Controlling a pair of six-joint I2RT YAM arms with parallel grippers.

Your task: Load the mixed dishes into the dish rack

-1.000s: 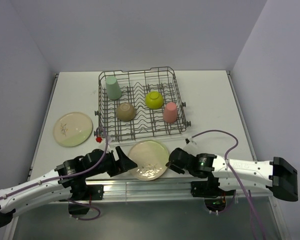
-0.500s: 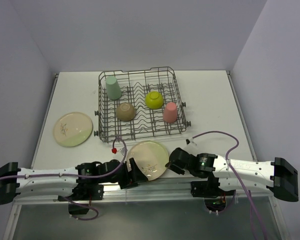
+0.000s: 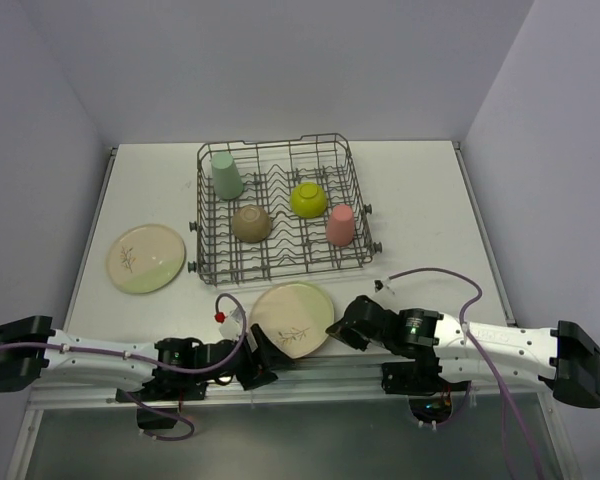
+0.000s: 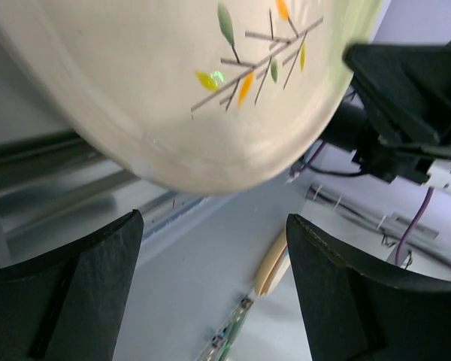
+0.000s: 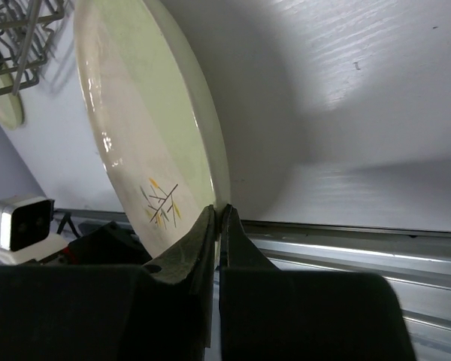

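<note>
A cream plate with a leaf sprig (image 3: 292,318) is tilted up at the table's near edge. My right gripper (image 3: 338,328) is shut on its right rim; in the right wrist view both fingers (image 5: 219,210) pinch the rim of the plate (image 5: 143,128). My left gripper (image 3: 265,360) is open and empty just below the plate's near rim; its wrist view shows the plate (image 4: 210,90) above the spread jaws (image 4: 213,222). A second sprig plate (image 3: 146,257) lies flat at the left. The dish rack (image 3: 280,205) holds a mint cup (image 3: 226,175), a lime bowl (image 3: 308,199), a pink cup (image 3: 340,224) and a brownish upturned bowl (image 3: 251,222).
The table's metal front rail (image 3: 320,372) runs under both grippers. The left arm lies along the near edge. A purple cable (image 3: 430,272) loops over the right arm. Walls close in the table at left, back and right.
My left arm has stretched out along the near edge and its open gripper has slid right, under the plate. The plate, held by the right gripper, has tipped up and shifted slightly to the left.
</note>
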